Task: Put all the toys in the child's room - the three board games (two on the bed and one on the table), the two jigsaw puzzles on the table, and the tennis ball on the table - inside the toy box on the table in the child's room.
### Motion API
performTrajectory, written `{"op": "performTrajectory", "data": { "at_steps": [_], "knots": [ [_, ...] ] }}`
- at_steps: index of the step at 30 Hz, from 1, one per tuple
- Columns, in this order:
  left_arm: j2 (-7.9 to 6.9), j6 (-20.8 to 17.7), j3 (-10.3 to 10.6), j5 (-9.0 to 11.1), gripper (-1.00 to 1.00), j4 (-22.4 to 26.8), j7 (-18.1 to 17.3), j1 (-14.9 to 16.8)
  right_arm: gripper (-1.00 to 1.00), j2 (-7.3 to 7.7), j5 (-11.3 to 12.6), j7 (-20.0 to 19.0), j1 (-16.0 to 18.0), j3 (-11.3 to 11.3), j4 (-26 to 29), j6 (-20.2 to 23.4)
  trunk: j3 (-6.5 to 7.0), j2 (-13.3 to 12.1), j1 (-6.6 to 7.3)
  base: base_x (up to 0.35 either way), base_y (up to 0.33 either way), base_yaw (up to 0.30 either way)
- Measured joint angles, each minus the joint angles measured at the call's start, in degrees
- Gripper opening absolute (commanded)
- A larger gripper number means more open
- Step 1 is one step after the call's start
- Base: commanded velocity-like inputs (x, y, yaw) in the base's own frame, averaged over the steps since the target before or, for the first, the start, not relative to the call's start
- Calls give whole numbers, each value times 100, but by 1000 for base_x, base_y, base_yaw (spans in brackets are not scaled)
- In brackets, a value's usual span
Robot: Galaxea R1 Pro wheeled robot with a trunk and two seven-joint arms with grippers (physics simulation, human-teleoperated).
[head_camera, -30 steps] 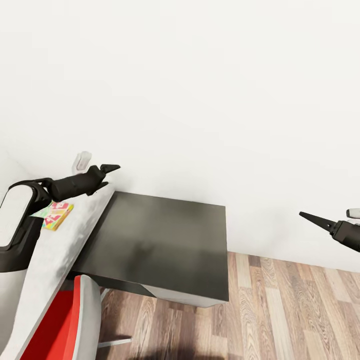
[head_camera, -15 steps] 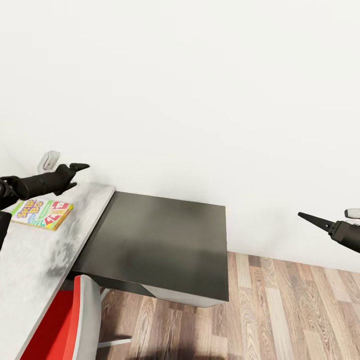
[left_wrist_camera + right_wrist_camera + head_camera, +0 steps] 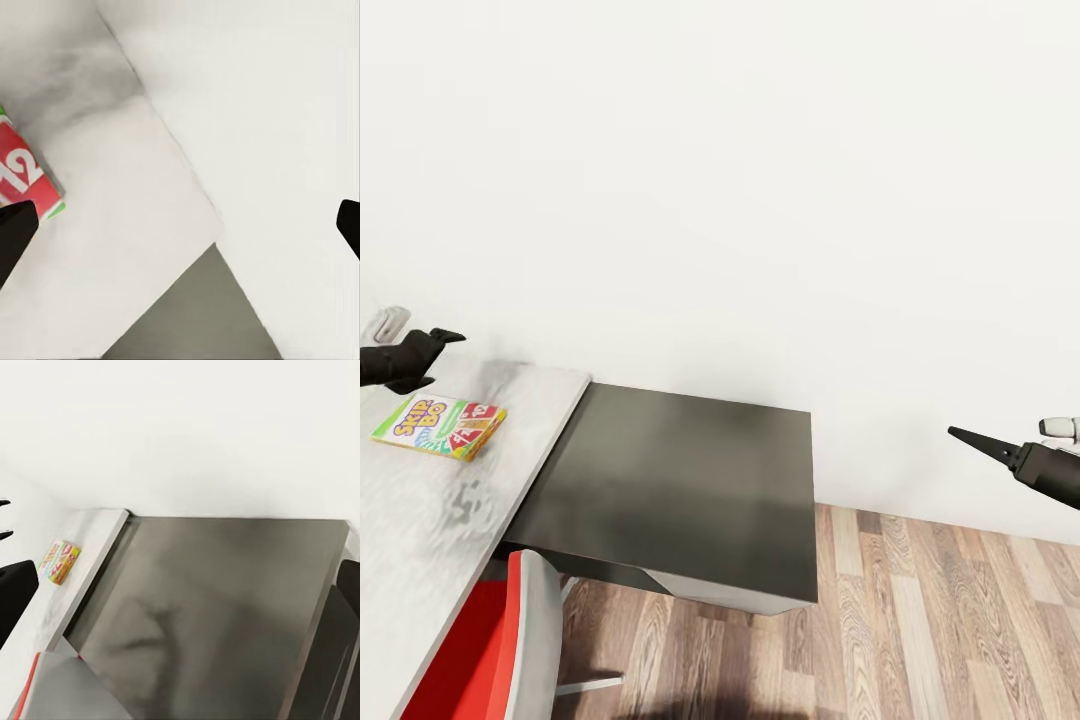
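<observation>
Head view: Skip-Bo box (image 3: pixel 439 425) on table (image 3: pixel 420 520), left wrist: its red corner

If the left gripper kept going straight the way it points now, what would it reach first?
Most likely the white wall. The left gripper, jaws open, hangs above the table near its back edge; the Skip-Bo game lies off that line. Depth is unclear.

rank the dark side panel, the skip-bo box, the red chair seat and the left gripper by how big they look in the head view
1. dark side panel
2. red chair seat, cut off by the frame
3. Skip-Bo box
4. left gripper, similar to the box and partly out of frame, so unsure
</observation>
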State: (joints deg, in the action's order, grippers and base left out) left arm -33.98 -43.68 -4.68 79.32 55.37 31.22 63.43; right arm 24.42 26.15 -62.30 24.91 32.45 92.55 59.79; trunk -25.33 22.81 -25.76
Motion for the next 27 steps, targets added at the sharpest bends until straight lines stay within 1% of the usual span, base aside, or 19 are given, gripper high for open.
{"op": "performTrajectory", "data": {
  "at_steps": [2, 4, 5, 7, 10, 13, 14, 15, 17, 19, 20, 21, 23, 24, 26, 27],
  "knots": [
    [-8, 116, -7, -308, 100, -598, -40, 303, 100, -7, 0, 3, 0, -7, 0, 0, 0, 0, 0, 0, 0, 0],
    [-16, 267, 10, -550, 100, -1090, -108, 557, 100, -41, -5, 13, 0, -15, 0, 0, 0, 0, 0, 0, 0, 0],
    [-16, 271, 11, -549, 100, -1098, -110, 561, 100, -42, -5, 13, 0, -15, 0, 0, 0, 1, 0, 0, 0, 0],
    [-29, 433, 41, -762, 100, -1436, -189, 729, 100, -112, -16, 65, 1, -26, -2, 0, 0, 0, 0, 0, 0, 0],
    [-42, 749, 75, -1120, 100, -1770, -277, 879, 100, -250, -33, 261, 5, -38, -2, 0, -2, 0, 0, 0, 0, 0],
    [-47, 1163, 95, -1477, 100, -2011, -321, 956, 100, -357, -40, 480, 11, -54, -1, 1, -12, 0, 0, 0, 0, 0],
    [-50, 1430, 107, -1698, 100, -2167, -334, 984, 100, -397, -45, 571, 13, -110, -1, 1, -18, 0, 0, 0, 0, 0],
    [-51, 1440, 108, -1700, 100, -2171, -334, 985, 100, -398, -43, 573, 13, -112, -1, 1, -24, 0, 0, 0, 0, 0],
    [-51, 1680, 117, -1962, 100, -2302, -343, 1003, 100, -422, -44, 634, 15, -202, -1, 1, -38, 0, 0, 0, 0, 0],
    [-45, 1898, 122, -2292, 100, -2396, -349, 1017, 100, -438, -45, 673, 13, -280, -1, 1, -54, 0, 0, 0, 0, 0],
    [-25, 2184, 123, -2801, 100, -2503, -355, 1033, 100, -452, -46, 707, 11, -347, 0, 1, -63, 0, 0, 0, 0, 0],
    [-19, 2287, 122, -2949, 100, -2546, -361, 1040, 100, -455, -46, 715, 10, -363, 0, 1, -71, 0, 0, 0, 0, 0],
    [-10, 2475, 121, -3146, 100, -2632, -396, 1048, 100, -461, -46, 723, 10, -383, 0, 1, -89, 0, 0, 0, 0, 0],
    [-6, 2634, 112, -3273, 100, -2719, -474, 1053, 100, -462, -46, 727, 9, -396, 0, 1, -98, 0, 0, 0, 0, 0],
    [-5, 2758, 104, -3360, 100, -2811, -596, 1057, 100, -464, -46, 730, 7, -405, 0, 1, -117, 0, 0, 0, 0, 0],
    [-5, 2760, 104, -3361, 100, -2812, -598, 1057, 100, -464, -46, 730, 7, -405, 0, 1, -126, 0, 0, 0, 0, 0]
  ]
}}
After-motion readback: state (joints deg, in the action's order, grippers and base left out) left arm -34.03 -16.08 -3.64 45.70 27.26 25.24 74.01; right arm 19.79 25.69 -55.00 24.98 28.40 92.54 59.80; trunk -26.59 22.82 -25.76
